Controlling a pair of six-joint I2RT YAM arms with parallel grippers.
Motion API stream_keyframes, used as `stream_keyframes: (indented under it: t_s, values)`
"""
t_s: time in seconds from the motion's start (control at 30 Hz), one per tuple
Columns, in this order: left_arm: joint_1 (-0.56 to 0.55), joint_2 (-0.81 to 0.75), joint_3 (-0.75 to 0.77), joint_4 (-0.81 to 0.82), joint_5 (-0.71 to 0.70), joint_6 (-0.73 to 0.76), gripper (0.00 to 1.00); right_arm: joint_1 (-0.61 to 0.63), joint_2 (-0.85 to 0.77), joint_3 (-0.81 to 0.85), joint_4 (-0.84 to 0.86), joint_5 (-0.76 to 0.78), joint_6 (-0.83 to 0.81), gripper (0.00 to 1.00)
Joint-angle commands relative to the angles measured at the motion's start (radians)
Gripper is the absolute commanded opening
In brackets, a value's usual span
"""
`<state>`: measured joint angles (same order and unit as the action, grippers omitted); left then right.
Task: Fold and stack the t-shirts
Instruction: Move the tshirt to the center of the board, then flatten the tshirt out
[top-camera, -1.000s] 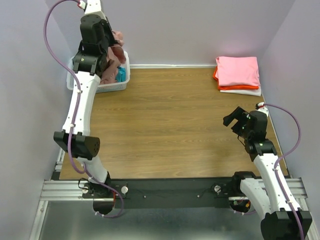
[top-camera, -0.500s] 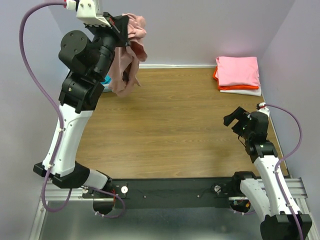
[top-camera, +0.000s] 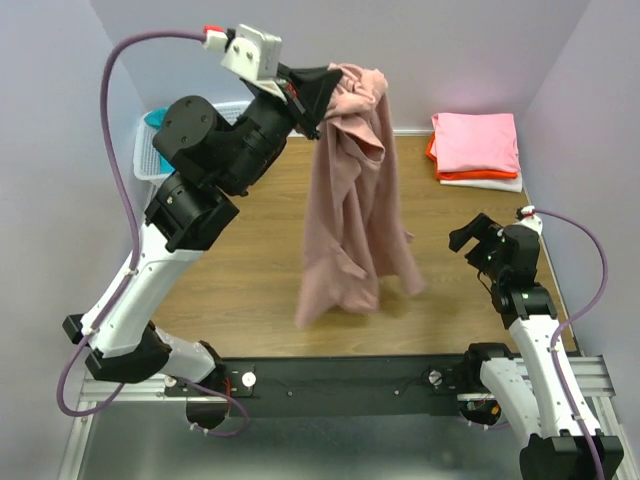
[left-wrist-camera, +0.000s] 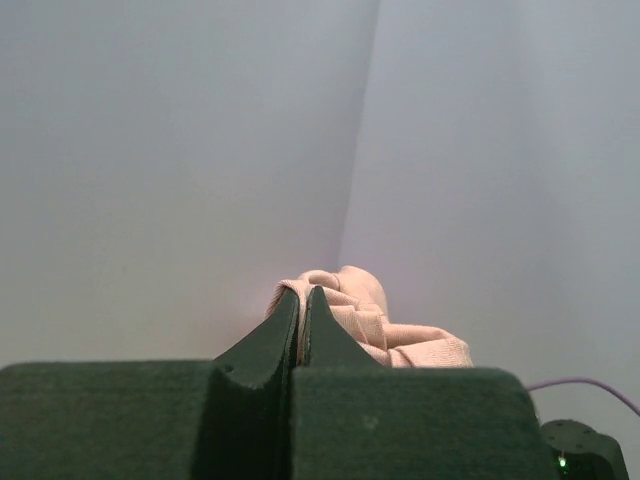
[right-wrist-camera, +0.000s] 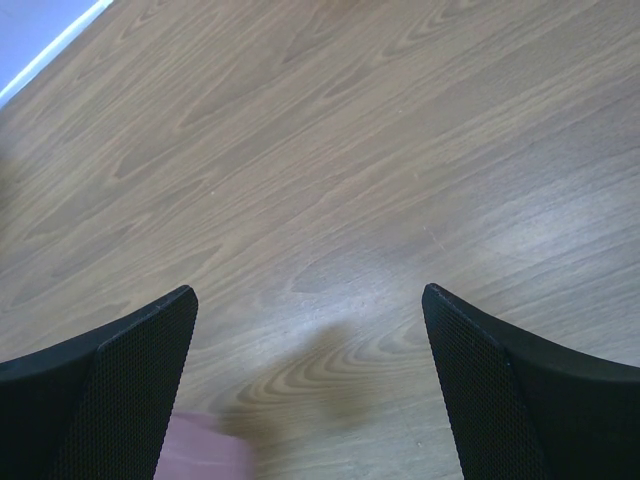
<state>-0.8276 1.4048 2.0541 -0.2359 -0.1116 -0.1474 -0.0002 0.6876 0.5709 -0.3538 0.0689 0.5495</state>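
1. We see the left gripper (left-wrist-camera: 302, 295) pinched shut on the dusty-pink t-shirt (top-camera: 350, 220), which hangs from it high above the table (top-camera: 240, 240).
2. We see the right gripper (right-wrist-camera: 308, 295) spread wide, holding nothing, low over the table.

I'm counting one dusty-pink t-shirt (top-camera: 350, 220) dangling under the left fingers (top-camera: 315, 86), three in the folded stack (top-camera: 475, 142) beyond the right fingers (top-camera: 462, 238), one teal t-shirt (top-camera: 156, 118) left of the left fingers, plus one basket (top-camera: 148, 163).
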Motion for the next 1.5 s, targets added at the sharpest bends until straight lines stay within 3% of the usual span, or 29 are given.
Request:
stream_keyframes:
  t_s: [0.0,0.27,0.43,0.57,0.63,0.67,0.97,1.17,1.33,1.47]
  values:
    - [-0.011,-0.084,-0.194,0.107,-0.029,0.031,0.00,-0.001,-0.010,-0.009,-0.014,0.043,0.004,1.00]
    - [0.007,-0.224,-0.749,0.231,-0.399,-0.177,0.00,-0.001,0.019,-0.008,-0.014,0.045,0.004,1.00]
    - [0.203,-0.173,-0.954,0.144,-0.357,-0.366,0.00,-0.001,0.056,-0.003,-0.011,-0.006,-0.028,1.00]
    - [0.352,-0.103,-1.009,0.023,-0.355,-0.490,0.00,-0.001,0.104,-0.008,-0.005,-0.012,-0.031,1.00]
    - [0.405,-0.087,-1.034,0.004,-0.365,-0.504,0.55,-0.001,0.125,-0.012,0.002,-0.043,-0.037,1.00]
    - [0.421,-0.087,-1.043,0.003,-0.367,-0.512,0.97,-0.003,0.135,-0.013,0.006,-0.053,-0.043,1.00]
    - [0.476,-0.191,-1.141,-0.003,-0.333,-0.557,0.98,0.060,0.233,-0.005,0.024,-0.279,-0.094,1.00]
    - [0.476,-0.245,-1.281,-0.003,-0.229,-0.600,0.98,0.356,0.207,0.030,0.012,-0.233,-0.031,1.00]
    - [0.476,-0.335,-1.413,0.023,-0.176,-0.597,0.99,0.730,0.301,0.060,0.007,-0.075,0.084,1.00]
    - [0.470,-0.363,-1.482,0.087,-0.057,-0.574,0.99,0.787,0.409,0.038,0.001,0.003,0.174,1.00]
